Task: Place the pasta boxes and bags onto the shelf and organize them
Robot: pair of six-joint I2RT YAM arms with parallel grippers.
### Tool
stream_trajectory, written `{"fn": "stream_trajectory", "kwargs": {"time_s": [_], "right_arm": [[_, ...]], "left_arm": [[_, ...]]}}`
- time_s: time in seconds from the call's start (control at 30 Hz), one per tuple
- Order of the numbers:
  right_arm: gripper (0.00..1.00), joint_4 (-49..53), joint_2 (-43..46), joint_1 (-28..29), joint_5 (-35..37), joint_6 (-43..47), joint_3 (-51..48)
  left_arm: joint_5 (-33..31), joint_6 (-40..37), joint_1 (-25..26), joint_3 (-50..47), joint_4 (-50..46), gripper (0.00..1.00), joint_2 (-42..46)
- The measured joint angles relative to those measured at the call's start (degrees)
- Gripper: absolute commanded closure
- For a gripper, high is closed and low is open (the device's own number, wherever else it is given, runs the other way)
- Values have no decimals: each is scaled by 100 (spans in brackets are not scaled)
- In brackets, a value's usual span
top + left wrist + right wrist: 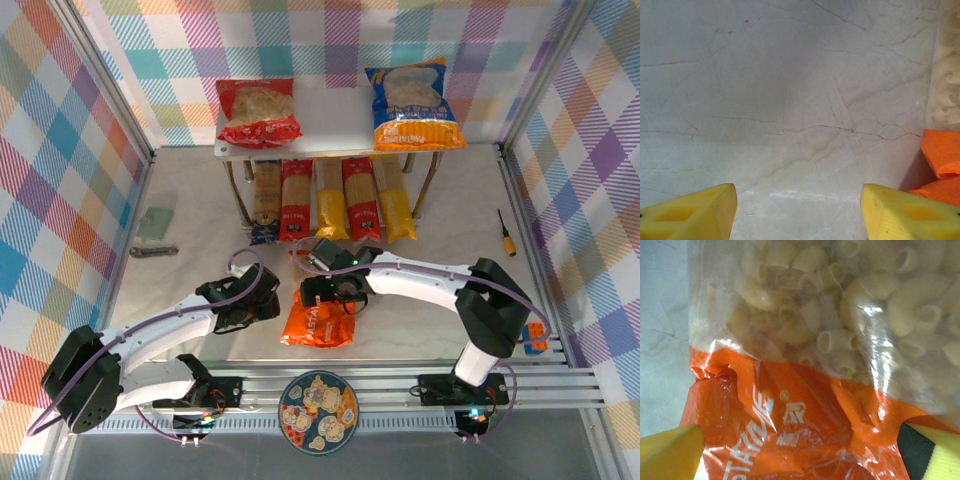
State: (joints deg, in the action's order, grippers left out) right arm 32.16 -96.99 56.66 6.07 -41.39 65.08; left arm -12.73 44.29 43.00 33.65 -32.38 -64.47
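right gripper (pixel 800 452) open over orange bag (pixel 805 390), left gripper (pixel 799 212) open just beside it

Bright even light, soft shadows, glare on orange bag (pixel 790 410), blurred close-ups

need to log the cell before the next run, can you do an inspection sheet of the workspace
surface: pale table, fine scratches
job's things: red bag and blue bag on shelf; five long packs under it; orange bag on table
clutter: plate, screwdriver, grey pad, small tool
grippers: left pincer open over bare table; right pincer open over orange bag
cables: purple cables along both arms
surroundings: plaid walls
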Motion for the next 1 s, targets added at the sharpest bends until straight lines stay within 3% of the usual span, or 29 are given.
{"fn": "stream_trajectory", "kwargs": {"time_s": [0.27,0.4,0.8,1.0], "right_arm": [[0,98,-455,33,-2,-44,302],[5,179,-680,35,26,-24,461],[43,114,-710,4,50,118,323],[55,-37,-511,-101,-66,195,55]], "left_arm": [[-39,-2,0,0,-7,31,74],[-96,-17,-7,0,-33,30,199],[-188,-83,-140,0,-76,28,566],[-186,-149,-190,0,-116,28,605]]}}
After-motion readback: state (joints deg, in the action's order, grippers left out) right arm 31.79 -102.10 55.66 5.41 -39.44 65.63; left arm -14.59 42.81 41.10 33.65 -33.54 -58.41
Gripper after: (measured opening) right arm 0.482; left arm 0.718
